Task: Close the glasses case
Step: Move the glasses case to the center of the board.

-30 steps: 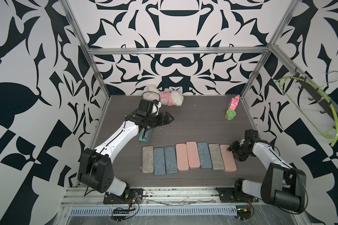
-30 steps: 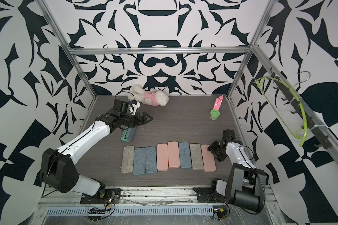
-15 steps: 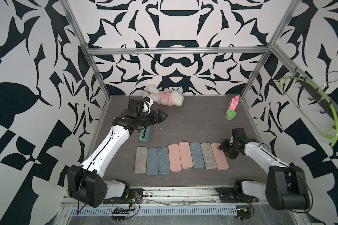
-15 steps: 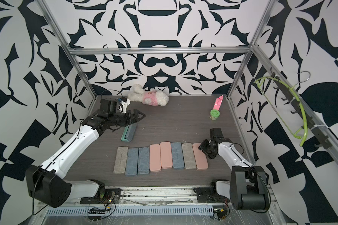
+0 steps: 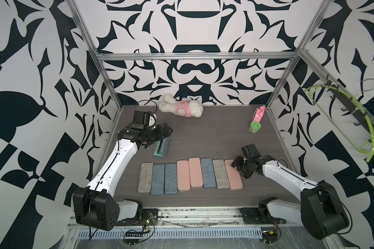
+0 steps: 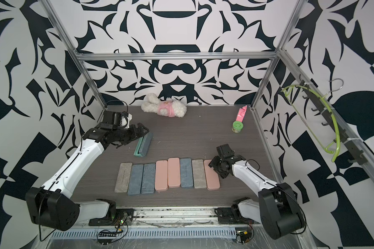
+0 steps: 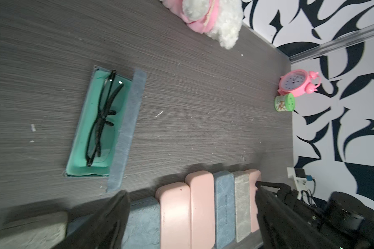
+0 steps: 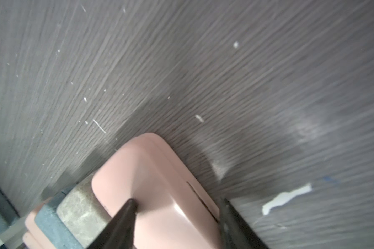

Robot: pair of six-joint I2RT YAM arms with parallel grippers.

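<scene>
case: the open case (image 5: 162,147) sits left of centre in both top views (image 6: 143,144), just above the left end of the row, with its long side running up-down in frame. The lid (image 5: 165,144) is up, standing on edge along the case's right side, so it's not shut yet.
inside: in the left wrist view the case (image 7: 79,148) has a teal lining, with black glasses (image 7: 102,120) folded flat in it. The lid (image 7: 127,129) reads as a blue-grey strip down one long side.
left claw: the left gripper (image 5: 168,130) is in the upper left of the table (image 5: 214,138), right at the case's top end. The jaws are spread wide with nothing between them, and in its own wrist view (image 7: 190,188) both fingers are clear of the case.
right claw: the right gripper (image 5: 235,167) is at lower right in the top views, at the top end of the last pink case (image 5: 233,176). The jaws are apart. In the right wrist view (image 8: 177,200) one fingertip (image 8: 131,202) is over the pink lid and the other is down beside its long edge. Can't tell if either is actually pressing.
row: eight shut cases (image 5: 195,172) lie side by side at lower middle: grey, blue, blue, pink, pink, blue, grey, pink.
other stuff: a plush (image 5: 181,107) is at the back wall, with a pink clock (image 5: 259,114) and a green jar (image 5: 255,127) in the back right corner.
</scene>
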